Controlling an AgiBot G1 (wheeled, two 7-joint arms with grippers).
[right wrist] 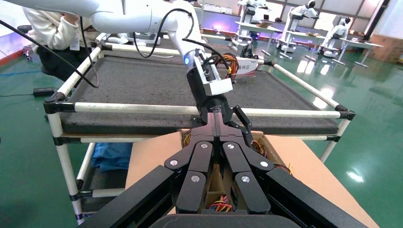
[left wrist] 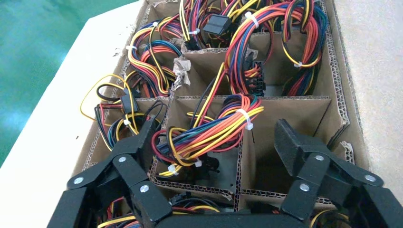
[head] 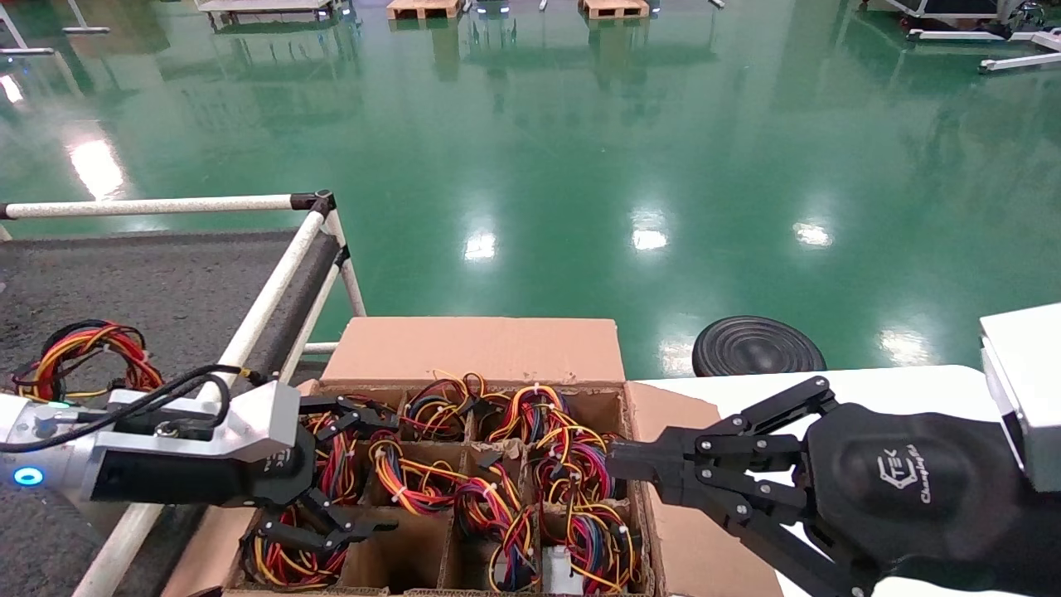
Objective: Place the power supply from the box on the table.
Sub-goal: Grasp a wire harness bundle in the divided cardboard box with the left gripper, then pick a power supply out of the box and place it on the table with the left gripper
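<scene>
The box [head: 477, 348] stands open below me, its grid of cells stuffed with red, yellow and orange wire bundles. My left gripper [head: 369, 467] hangs open over the left-hand cells. Between its fingers [left wrist: 287, 137] lies a tied wire bundle [left wrist: 209, 135], and under it the silver body of a power supply [left wrist: 225, 164] sits low in its cell, untouched. My right gripper [head: 613, 460] is shut and empty at the box's right wall; its shut tips [right wrist: 214, 116] point at the left arm. The table [head: 166, 282] lies to the left of the box.
White rails [head: 273, 282] edge the table between it and the box. A wire bundle [head: 83, 356] rests on the table's felt. A smooth white tabletop [head: 829, 381] carries the box, and a black disc [head: 754, 347] sits on the green floor beyond. A person [right wrist: 52, 38] sits behind the table.
</scene>
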